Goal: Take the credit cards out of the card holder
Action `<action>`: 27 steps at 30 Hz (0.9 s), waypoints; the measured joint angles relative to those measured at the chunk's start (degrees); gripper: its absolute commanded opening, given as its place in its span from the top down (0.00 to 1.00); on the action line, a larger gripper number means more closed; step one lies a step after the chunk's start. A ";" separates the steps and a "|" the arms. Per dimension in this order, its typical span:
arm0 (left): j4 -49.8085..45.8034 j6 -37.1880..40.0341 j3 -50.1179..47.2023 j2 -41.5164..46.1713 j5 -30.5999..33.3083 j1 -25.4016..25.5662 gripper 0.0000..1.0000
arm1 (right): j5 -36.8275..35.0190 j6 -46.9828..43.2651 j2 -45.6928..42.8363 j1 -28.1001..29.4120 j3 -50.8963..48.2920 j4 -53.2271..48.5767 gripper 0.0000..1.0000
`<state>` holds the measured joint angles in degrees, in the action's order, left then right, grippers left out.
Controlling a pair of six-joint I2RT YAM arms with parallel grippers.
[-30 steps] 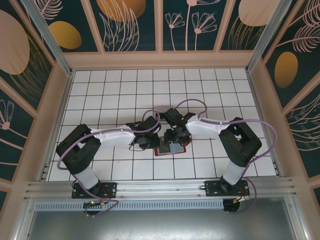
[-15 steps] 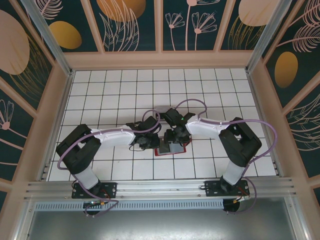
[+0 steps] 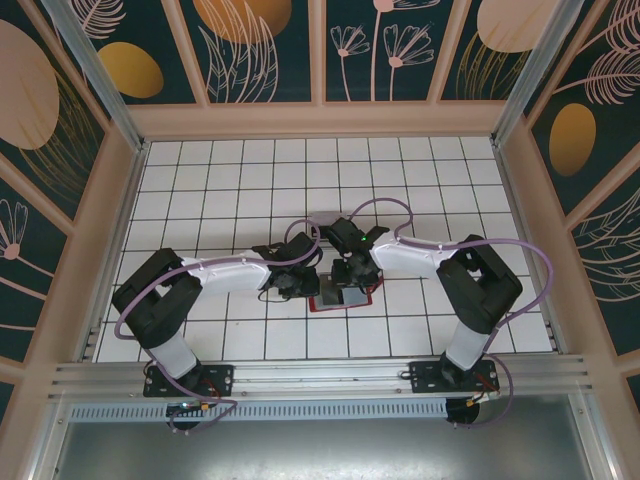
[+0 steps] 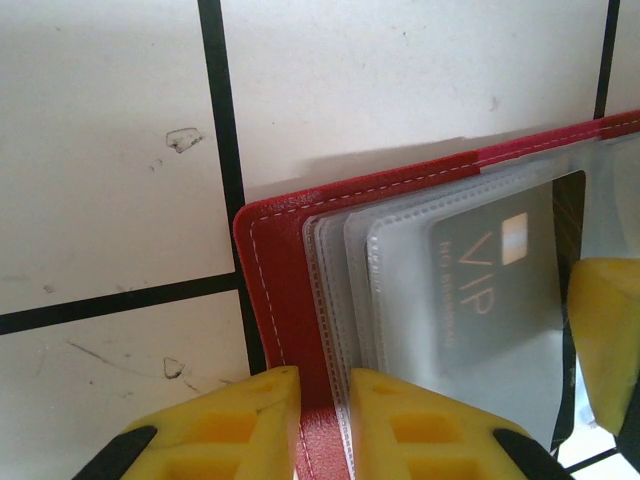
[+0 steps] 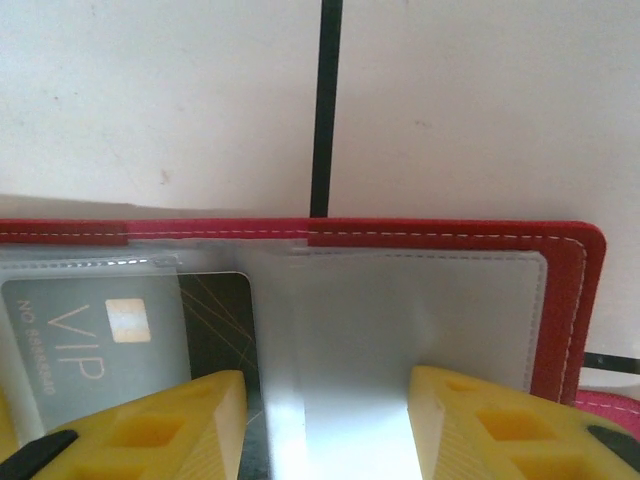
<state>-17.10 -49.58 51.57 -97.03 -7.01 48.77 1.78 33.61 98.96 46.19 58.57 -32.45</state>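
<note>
Red card holder [image 3: 345, 298] open flat on the white-tiled desk [image 4: 100, 100], a dark VIP credit card [image 4: 490, 290] inside one clear pocket. On its left edge, left gripper [image 4: 320, 415] pinching the red cover. Over its other half, right gripper [image 5: 325, 420] spread wide across a clear pocket. Card partly hidden behind a yellow finger; content of the other pockets impossible to tell.

The card holder [image 5: 570, 300] lies open on the white tiled worktop [image 5: 470, 110], its red stitched edge running along the top and down the right side. A dark card [image 5: 90, 340] marked VIP sits in a clear sleeve on the left. The right gripper [image 5: 330, 420] has its yellow fingers [image 5: 160, 430] spread apart over the middle sleeve.
</note>
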 measured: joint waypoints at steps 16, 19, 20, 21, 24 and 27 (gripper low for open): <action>-2.75 0.42 1.62 0.04 1.53 0.00 0.77 | -0.63 1.38 -5.09 -1.07 -0.04 -2.43 0.54; -3.37 0.44 2.29 0.37 1.70 0.00 0.76 | 1.66 1.55 -8.20 -2.38 -1.42 -0.46 0.54; -3.85 0.44 2.67 0.48 1.70 0.00 0.76 | 2.75 1.68 -9.07 -2.89 -2.16 0.46 0.54; -4.22 0.46 3.13 0.50 1.70 0.00 0.74 | 3.69 1.73 -9.64 -3.28 -2.91 1.29 0.54; -4.37 0.63 4.66 0.57 1.68 0.00 0.72 | 6.58 2.12 -10.12 -4.31 -5.40 4.04 0.55; -4.35 0.92 5.73 0.55 1.53 0.11 0.70 | 9.16 2.67 -10.12 -4.92 -7.85 6.21 0.56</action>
<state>-21.45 -48.66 57.30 -96.49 -5.48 48.88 10.94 36.27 88.84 41.28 50.72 -26.24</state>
